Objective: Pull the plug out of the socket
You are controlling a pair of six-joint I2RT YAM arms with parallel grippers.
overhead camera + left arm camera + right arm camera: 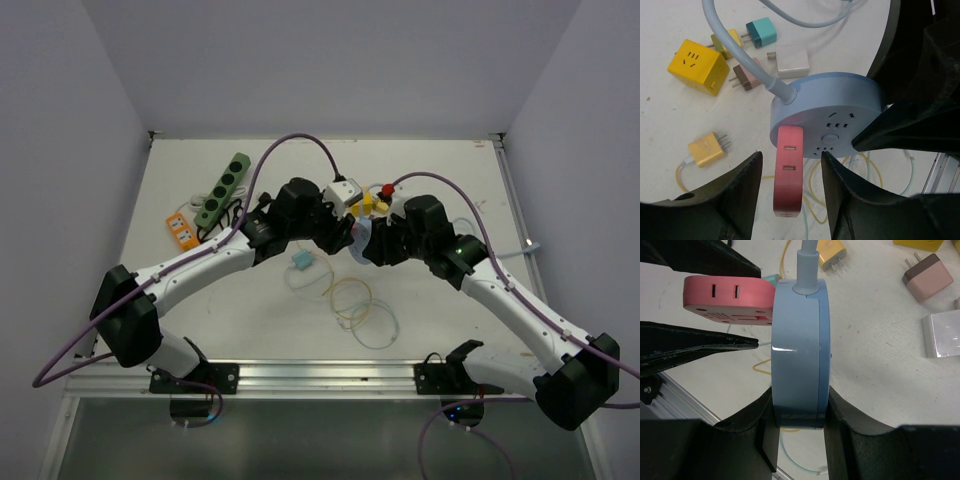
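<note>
A red plug point(789, 172) sits in the face of a round blue socket point(830, 112), near its edge. My left gripper point(791, 157) is open, with one finger on each side of the plug and a gap at both sides. My right gripper point(799, 410) is shut on the blue socket point(799, 350) and holds it on edge above the table. In the right wrist view the red plug point(727, 294) sticks out to the left, between the left fingers point(695, 347). In the top view both grippers meet at the socket point(362, 236) mid-table.
A yellow cube socket point(697, 66), a teal plug point(761, 31), a white adapter point(791, 60), a pink-brown plug point(747, 75) and a yellow plug point(707, 149) lie on the table. A green power strip point(222, 190) and an orange adapter point(181, 230) lie back left. Cable loops point(352, 298) lie in front.
</note>
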